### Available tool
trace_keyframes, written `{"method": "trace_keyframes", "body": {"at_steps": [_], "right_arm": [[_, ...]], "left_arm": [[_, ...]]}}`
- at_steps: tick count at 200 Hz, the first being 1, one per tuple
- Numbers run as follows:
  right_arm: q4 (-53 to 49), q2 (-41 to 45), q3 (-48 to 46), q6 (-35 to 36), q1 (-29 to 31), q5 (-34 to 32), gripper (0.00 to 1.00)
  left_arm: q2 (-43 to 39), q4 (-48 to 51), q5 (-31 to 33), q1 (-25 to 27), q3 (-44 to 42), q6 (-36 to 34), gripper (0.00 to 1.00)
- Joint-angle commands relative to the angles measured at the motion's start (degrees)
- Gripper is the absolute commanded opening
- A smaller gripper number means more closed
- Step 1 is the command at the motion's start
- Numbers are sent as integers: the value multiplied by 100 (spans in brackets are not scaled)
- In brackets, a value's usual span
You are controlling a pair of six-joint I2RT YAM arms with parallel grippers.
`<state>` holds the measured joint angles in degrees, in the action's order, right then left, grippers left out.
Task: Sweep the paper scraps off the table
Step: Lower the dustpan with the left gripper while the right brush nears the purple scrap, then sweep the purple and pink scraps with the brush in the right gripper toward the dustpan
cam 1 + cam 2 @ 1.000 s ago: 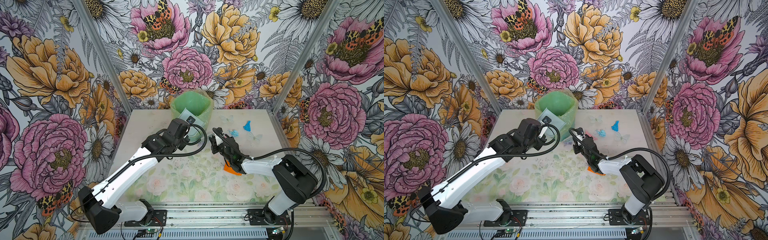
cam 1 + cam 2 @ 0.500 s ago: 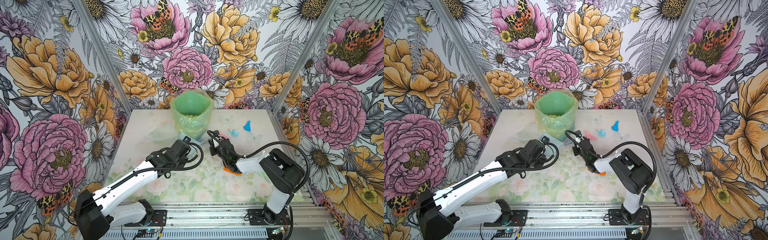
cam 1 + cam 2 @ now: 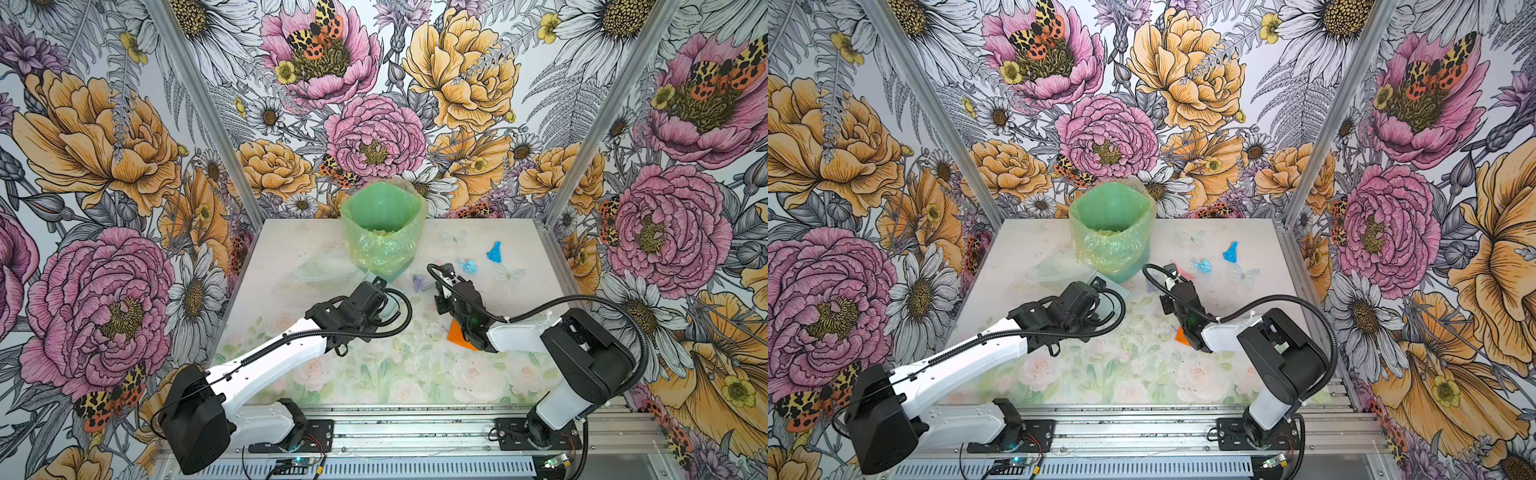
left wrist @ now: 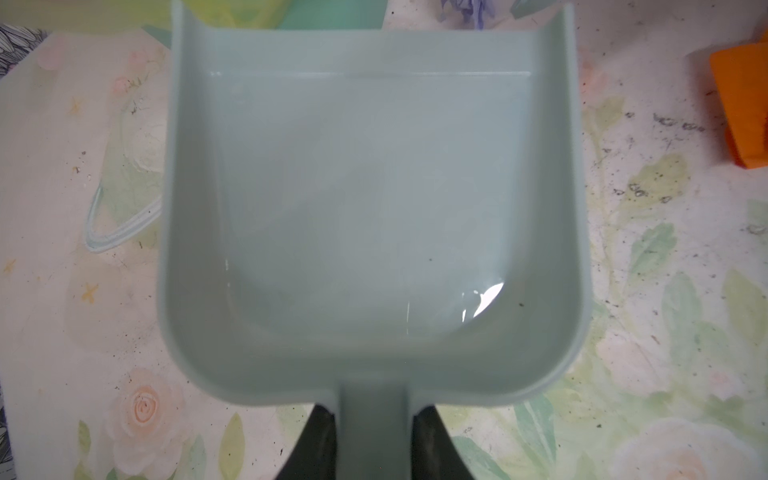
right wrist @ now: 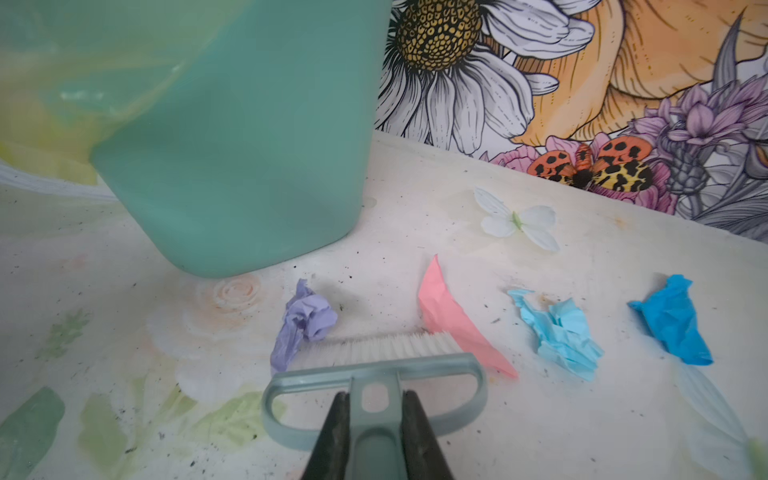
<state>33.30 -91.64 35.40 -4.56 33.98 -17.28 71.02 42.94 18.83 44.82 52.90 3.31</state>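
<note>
My left gripper [image 4: 376, 440] is shut on the handle of an empty grey-blue dustpan [image 4: 374, 208] held low over the table [image 3: 291, 249], its mouth facing the bin. My right gripper [image 5: 376, 424] is shut on the brush [image 5: 374, 361]. The white bristles rest on the table between a lilac scrap [image 5: 305, 322] and a pink scrap [image 5: 453, 324]. Beyond the pink one lie a light blue scrap [image 5: 557, 332] and a darker blue scrap [image 5: 673, 324]. An orange scrap [image 3: 456, 332] lies partly under my right wrist.
The green bag-lined bin [image 3: 382, 232] stands at the back middle, just behind the dustpan and brush. A clear plastic piece [image 3: 320, 270] lies to the left of the bin. Flowered walls close in the table's left, back and right edges.
My left arm has brought the dustpan from the bin's mouth down and forward to just over the table. The right gripper with the brush has moved a little down and to the right.
</note>
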Motion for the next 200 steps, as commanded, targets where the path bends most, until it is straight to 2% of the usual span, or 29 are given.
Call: {"method": "trace_keyframes", "body": {"at_steps": [1,41,68,86,130,157,200], "right_arm": [[-240,549,-75,281,-118,-340,0],[-590,1296,-157,431,-446,-325,0],[-531,1365,-139,142,-471,357,0],[-185,1085,-105,-154,-438,656,0],[396,31,391,-362,-135,696,0],[461,-488,752,-384,-68,669,0],[412,-845,1011,-370,-58,647,0]], "left_arm": [[24,-286,-178,-26,-82,91,24],[126,-338,-195,-35,-122,108,23],[174,-416,-251,-37,-192,126,23],[235,-444,-281,-39,-210,159,23],[335,-453,-275,-5,-218,180,23],[335,-453,-272,3,-245,187,23],[334,-453,-257,-1,-259,203,23]]}}
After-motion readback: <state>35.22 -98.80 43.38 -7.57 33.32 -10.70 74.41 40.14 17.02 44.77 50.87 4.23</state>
